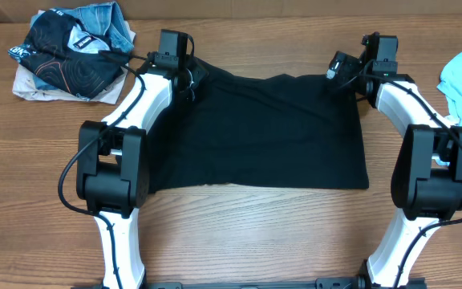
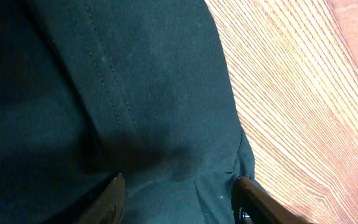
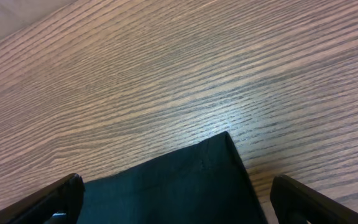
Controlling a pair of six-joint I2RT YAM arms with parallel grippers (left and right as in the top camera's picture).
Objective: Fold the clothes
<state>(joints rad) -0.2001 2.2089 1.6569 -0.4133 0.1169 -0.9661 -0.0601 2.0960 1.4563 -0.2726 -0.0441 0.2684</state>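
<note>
two far corners of the black shirt (image 1: 263,136), ready for a fold
the shirt lies flat in the middle of the tabletop (image 1: 247,233). left pincer (image 2: 179,193) stands narrower, hem between its fingers (seems not pinched yet); right pincer (image 3: 176,199) is wide over its corner, probably so both lift together.
</note>
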